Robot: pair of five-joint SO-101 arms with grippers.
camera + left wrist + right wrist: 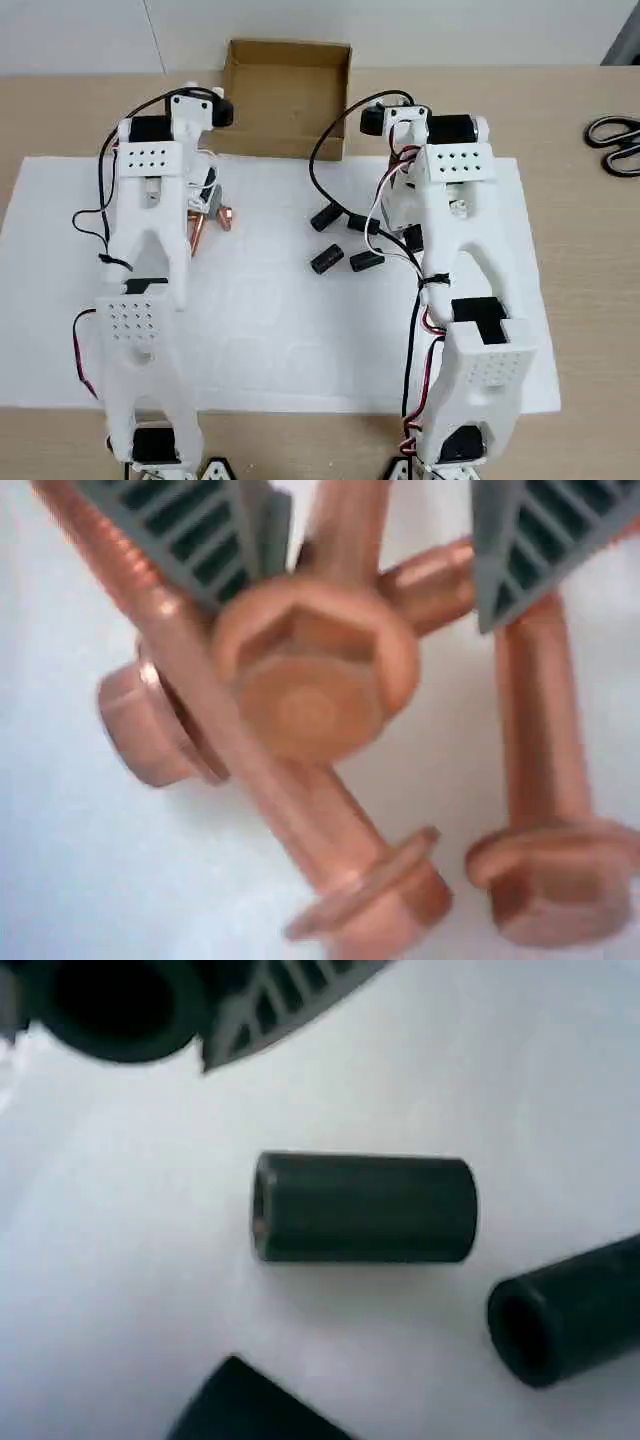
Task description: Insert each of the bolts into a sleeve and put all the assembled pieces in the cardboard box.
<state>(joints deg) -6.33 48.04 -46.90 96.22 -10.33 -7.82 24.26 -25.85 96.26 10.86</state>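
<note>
In the high view the cardboard box (288,95) is seen at the far side of the counter (580,230), just behind a white sheet (260,330). The copper bolts (210,222) lie on this sheet under the left arm. The sleeves (340,245) lie scattered beside the right arm, well apart from the bolts, and scissors (614,143) rest near the counter's right edge. What the arms cover there is given by the wrist views. In the left wrist view the left pincer (380,590) is found open: its grey ribbed fingers (200,525) stand apart over a crossed heap of bolts. One bolt (315,670), its hexagonal head and round flange turned to the camera, has its shank between them. In the right wrist view the right pincer (110,1030) is closed on a black sleeve (120,1005), the round bore facing the camera. Three more lie on the sheet beneath it, smooth dull tubes, one of them on its side and apart from the others.
</note>
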